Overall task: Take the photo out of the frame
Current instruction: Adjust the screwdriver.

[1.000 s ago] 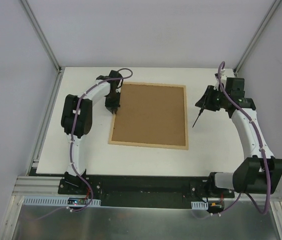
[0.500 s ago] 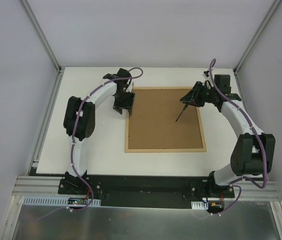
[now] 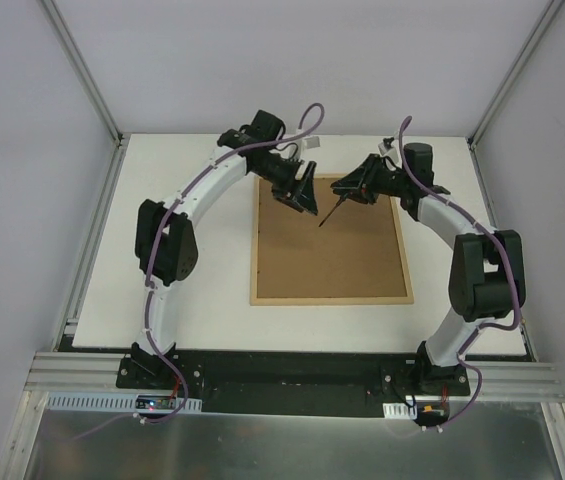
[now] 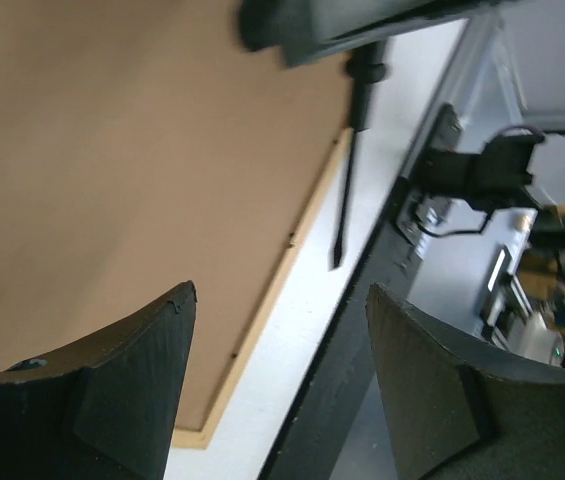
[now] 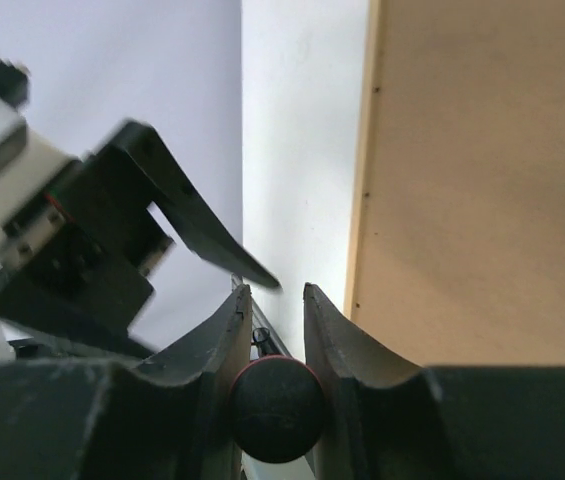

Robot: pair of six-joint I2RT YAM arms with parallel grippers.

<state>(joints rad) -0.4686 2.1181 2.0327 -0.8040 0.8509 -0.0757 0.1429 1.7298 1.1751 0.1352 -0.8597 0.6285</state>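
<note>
Two grippers hang above the far end of the frame (image 3: 328, 250), which lies flat on the white table (image 3: 182, 300) with its brown fibreboard back up. The left gripper (image 3: 305, 203), over the frame's far-left corner, has its fingers spread around nothing. The right gripper (image 3: 350, 190) pinches the handle of a thin black tool (image 3: 331, 214) slanting toward the frame's back.
</note>
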